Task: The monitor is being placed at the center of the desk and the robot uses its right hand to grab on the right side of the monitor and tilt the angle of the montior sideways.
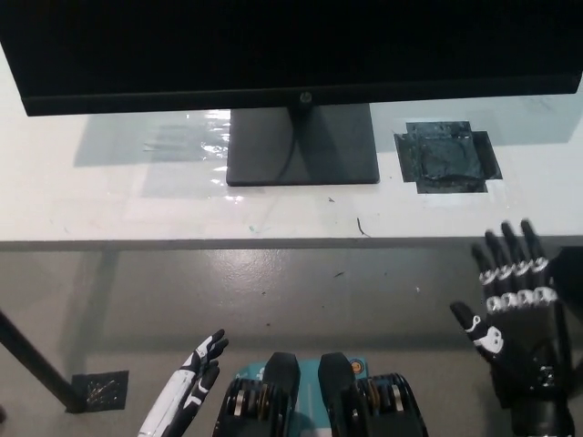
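Observation:
A black monitor (273, 45) fills the top of the head view, standing on its dark square base (302, 146) on the white desk (109, 209). My black right hand (515, 314) is open with fingers spread, low at the right, in front of the desk's front edge and well clear of the monitor. My white left hand (187, 387) rests open at the lower left, below the desk.
A dark taped patch (446, 157) lies on the desk right of the base. A clear taped sheet (173, 141) lies left of it. A black desk leg with its foot plate (96, 384) stands at the lower left on the grey floor.

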Available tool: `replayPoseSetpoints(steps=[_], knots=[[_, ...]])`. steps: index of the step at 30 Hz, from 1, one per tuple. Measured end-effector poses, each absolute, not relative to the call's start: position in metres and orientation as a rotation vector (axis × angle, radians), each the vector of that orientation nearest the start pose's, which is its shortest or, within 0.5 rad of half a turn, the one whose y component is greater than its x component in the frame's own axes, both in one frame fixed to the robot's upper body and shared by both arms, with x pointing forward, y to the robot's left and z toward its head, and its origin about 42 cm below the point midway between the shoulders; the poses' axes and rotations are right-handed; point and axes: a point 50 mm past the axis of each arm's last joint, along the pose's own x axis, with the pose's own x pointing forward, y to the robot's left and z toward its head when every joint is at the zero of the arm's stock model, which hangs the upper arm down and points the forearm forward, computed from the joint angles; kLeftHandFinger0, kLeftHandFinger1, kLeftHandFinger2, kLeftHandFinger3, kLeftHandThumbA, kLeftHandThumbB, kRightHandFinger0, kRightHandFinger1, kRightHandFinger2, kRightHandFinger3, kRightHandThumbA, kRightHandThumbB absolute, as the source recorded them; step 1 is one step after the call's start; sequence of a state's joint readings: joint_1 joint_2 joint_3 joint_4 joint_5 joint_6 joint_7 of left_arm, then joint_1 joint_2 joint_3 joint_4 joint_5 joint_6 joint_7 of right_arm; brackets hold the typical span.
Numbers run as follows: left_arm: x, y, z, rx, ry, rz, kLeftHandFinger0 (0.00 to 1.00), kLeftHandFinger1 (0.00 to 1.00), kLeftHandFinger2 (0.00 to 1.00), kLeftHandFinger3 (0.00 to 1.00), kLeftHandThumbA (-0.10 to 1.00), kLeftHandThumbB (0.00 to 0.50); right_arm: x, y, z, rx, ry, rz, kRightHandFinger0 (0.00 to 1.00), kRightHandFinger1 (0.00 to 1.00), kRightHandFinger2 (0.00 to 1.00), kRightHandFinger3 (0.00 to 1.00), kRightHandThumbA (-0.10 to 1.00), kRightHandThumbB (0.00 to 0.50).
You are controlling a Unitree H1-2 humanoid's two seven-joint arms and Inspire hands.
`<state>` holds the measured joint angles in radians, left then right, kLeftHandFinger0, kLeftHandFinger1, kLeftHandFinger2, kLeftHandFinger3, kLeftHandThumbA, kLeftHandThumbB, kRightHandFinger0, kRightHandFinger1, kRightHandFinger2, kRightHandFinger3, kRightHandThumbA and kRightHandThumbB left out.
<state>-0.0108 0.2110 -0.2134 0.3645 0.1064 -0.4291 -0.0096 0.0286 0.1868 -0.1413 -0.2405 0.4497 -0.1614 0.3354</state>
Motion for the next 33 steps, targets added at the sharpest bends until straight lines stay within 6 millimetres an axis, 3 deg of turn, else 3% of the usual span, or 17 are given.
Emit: replayPoseSetpoints(steps=[1, 5, 6, 7, 20, 22, 33], knots=[[0.264, 0.236, 0.025, 0.303, -0.055, -0.272, 1.00, 1.00, 1.00, 1.00, 1.00, 0.306, 0.261, -0.188, 0.176, 0.500, -0.513, 0.163, 1.00, 1.00, 1.00, 1.00, 1.00, 0.165], [0.263, 0.236, 0.023, 0.303, -0.049, -0.272, 1.00, 1.00, 1.00, 1.00, 1.00, 0.307, 0.253, -0.175, 0.174, 0.414, -0.483, 0.201, 1.00, 1.00, 1.00, 1.00, 1.00, 0.173], [0.263, 0.236, 0.023, 0.303, -0.048, -0.272, 1.00, 1.00, 1.00, 1.00, 1.00, 0.305, 0.251, -0.174, 0.173, 0.403, -0.474, 0.205, 1.00, 1.00, 1.00, 1.00, 1.00, 0.215], [0.263, 0.236, 0.023, 0.303, -0.047, -0.272, 1.00, 1.00, 1.00, 1.00, 1.00, 0.307, 0.250, -0.173, 0.171, 0.387, -0.463, 0.209, 1.00, 1.00, 1.00, 1.00, 1.00, 0.216], [0.260, 0.236, 0.020, 0.301, -0.038, -0.271, 1.00, 1.00, 1.00, 1.00, 1.00, 0.301, 0.243, -0.162, 0.112, 0.030, -0.240, 0.249, 1.00, 1.00, 1.00, 1.00, 1.00, 0.258], [0.260, 0.236, 0.020, 0.301, -0.038, -0.271, 1.00, 1.00, 1.00, 1.00, 1.00, 0.302, 0.241, -0.160, 0.104, -0.019, -0.223, 0.252, 1.00, 1.00, 1.00, 1.00, 1.00, 0.246], [0.259, 0.236, 0.020, 0.301, -0.036, -0.271, 1.00, 1.00, 1.00, 1.00, 1.00, 0.323, 0.242, -0.152, 0.083, -0.221, -0.228, 0.237, 1.00, 1.00, 1.00, 1.00, 1.00, 0.243]])
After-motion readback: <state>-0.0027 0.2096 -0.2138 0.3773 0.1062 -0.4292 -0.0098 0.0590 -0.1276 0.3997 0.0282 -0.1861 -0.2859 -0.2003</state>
